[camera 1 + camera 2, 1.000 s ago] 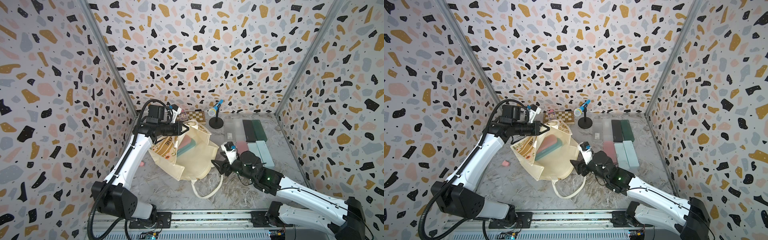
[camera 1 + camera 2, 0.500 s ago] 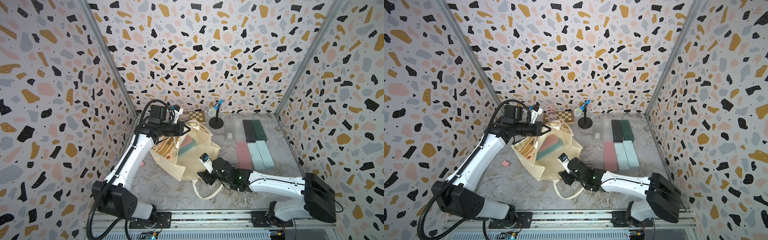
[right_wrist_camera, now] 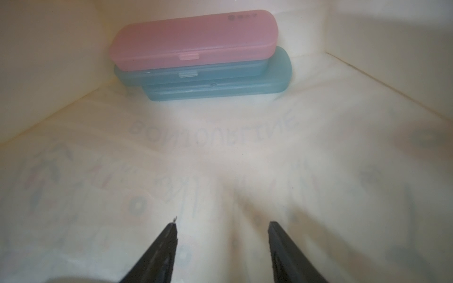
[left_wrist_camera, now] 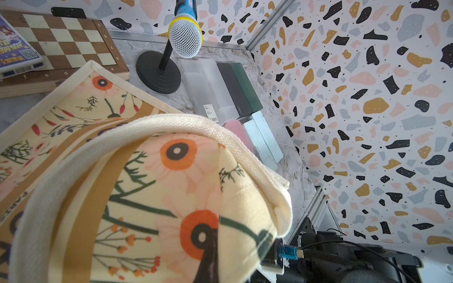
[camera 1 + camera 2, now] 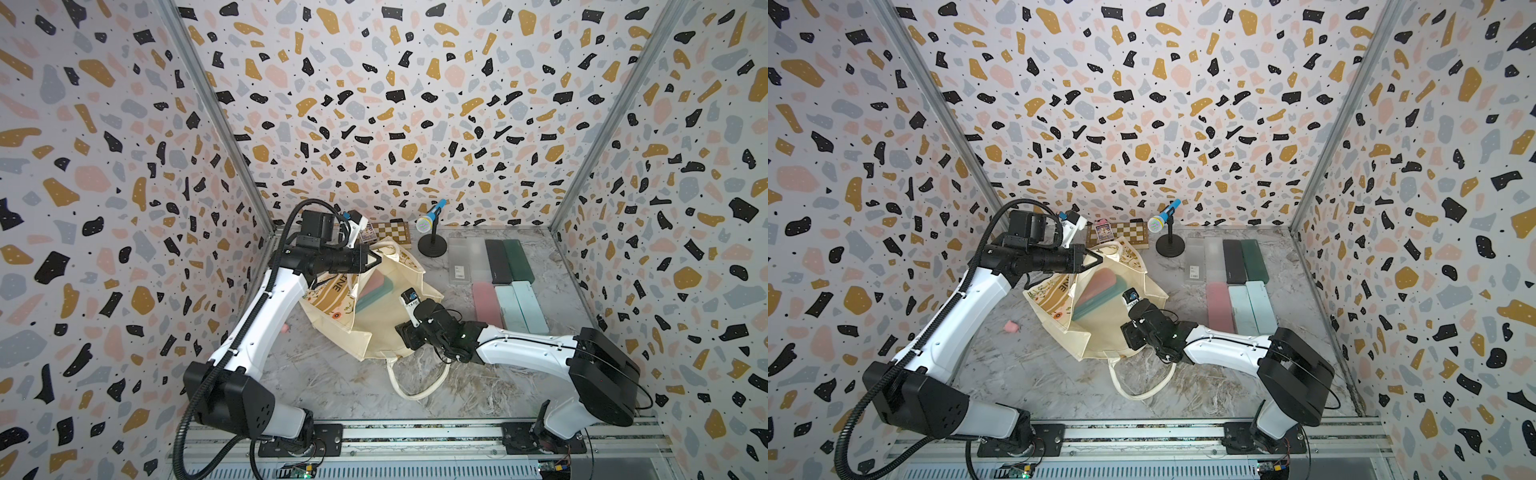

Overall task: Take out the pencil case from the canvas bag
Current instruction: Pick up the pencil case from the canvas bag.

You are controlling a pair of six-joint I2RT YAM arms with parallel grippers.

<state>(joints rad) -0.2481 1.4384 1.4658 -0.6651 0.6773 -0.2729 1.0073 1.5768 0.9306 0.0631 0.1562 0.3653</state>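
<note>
Swung left into the mouth of the bag (image 5: 374,324), the right pincer (image 3: 223,224) stands open short of the stacked cases (image 3: 193,39) at its far end, while the left pincer (image 5: 372,261), shut on the rim, could slip and collapse it.

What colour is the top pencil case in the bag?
Pink: the top pencil case shows best in the right wrist view.

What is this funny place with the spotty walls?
Probably a robot test booth, not a real room: speckled terrazzo-patterned wall panels box in a small marble-look tabletop, and two white-and-black robot arms stand on a metal rail along its front.
</note>
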